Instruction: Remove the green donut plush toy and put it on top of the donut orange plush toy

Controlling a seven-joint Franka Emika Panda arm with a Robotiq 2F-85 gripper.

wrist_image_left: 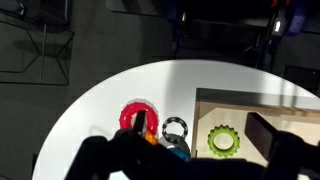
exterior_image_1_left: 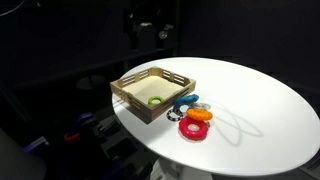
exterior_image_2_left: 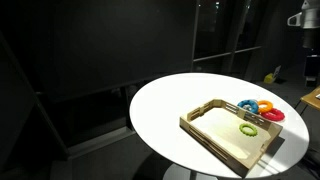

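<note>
The green donut plush toy (wrist_image_left: 224,140) lies flat inside a wooden tray (wrist_image_left: 250,95); it shows in both exterior views (exterior_image_1_left: 155,99) (exterior_image_2_left: 248,128). The orange donut plush toy (exterior_image_1_left: 200,116) (exterior_image_2_left: 265,107) lies on the white table just outside the tray, between a light-blue ring (exterior_image_1_left: 187,104) and a red ring (exterior_image_1_left: 194,129). In the wrist view only an orange sliver (wrist_image_left: 150,138) shows behind my finger. My gripper (wrist_image_left: 200,127) is open and empty, high above the table. Its fingers frame the green toy and a dark ring (wrist_image_left: 175,127).
The round white table (exterior_image_1_left: 260,100) stands in a dark room. The tray (exterior_image_1_left: 135,85) (exterior_image_2_left: 200,125) has raised slatted walls and sits near one edge. The red ring (wrist_image_left: 138,117) and the light-blue ring (exterior_image_2_left: 248,104) crowd the orange toy.
</note>
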